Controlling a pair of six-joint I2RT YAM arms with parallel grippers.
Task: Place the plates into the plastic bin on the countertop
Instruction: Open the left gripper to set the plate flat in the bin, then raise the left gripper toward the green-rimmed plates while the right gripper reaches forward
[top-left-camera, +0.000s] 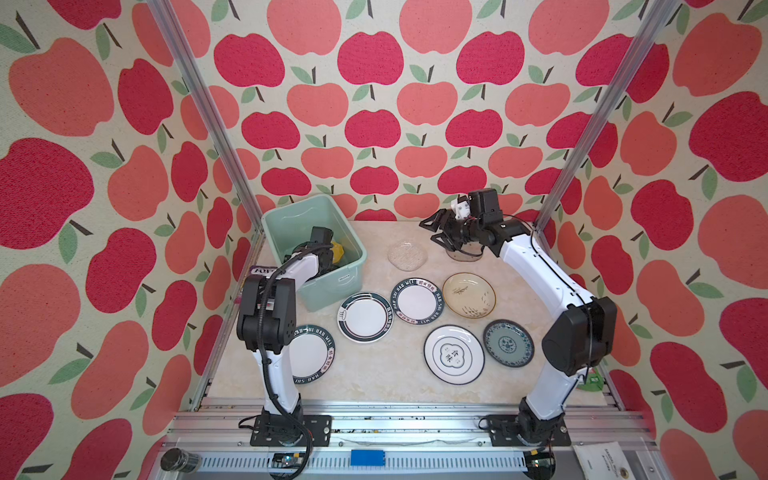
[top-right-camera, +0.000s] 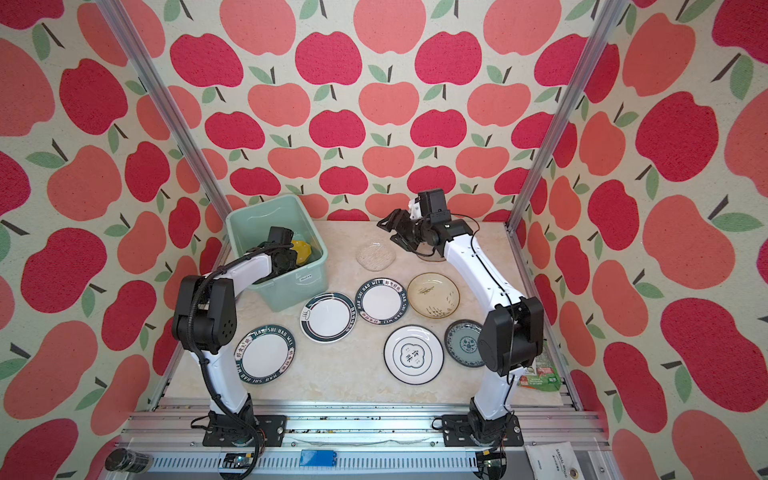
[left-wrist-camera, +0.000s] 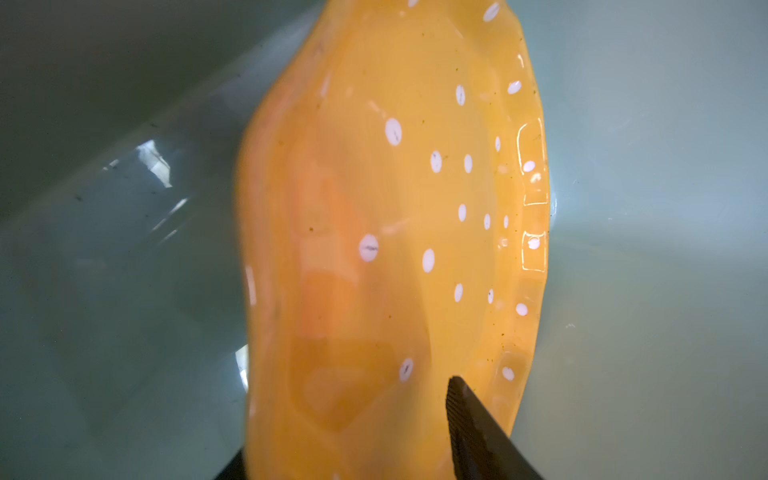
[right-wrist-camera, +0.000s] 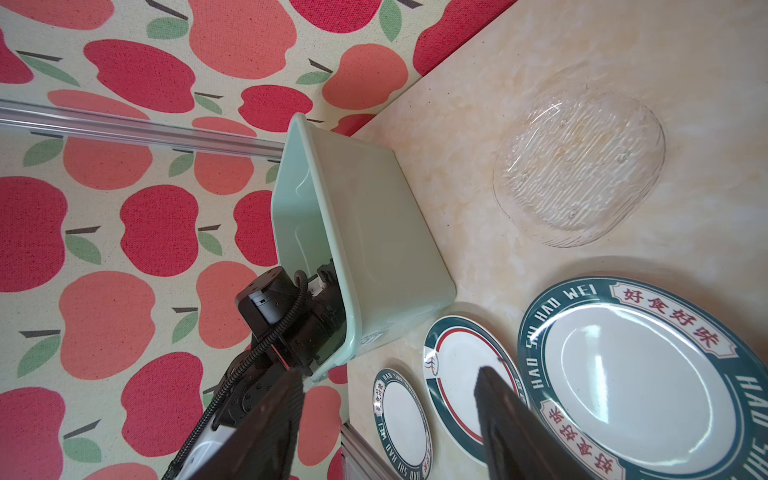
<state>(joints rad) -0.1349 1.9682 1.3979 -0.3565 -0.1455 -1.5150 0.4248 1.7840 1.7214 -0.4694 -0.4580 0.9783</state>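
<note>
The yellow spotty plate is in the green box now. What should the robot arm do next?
Probably spread the left fingers wider to let go. The yellow plate is already down inside the plastic bin, with the fingers on either side of its edge, so it looks ready to be left there.

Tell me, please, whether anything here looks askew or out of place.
The yellow plate appears tilted, not flat, inside the plastic bin, with the left gripper straddling its rim. A green snack packet lies at the front right edge of the countertop, odd among plates. Nothing looks spilled or broken.
</note>
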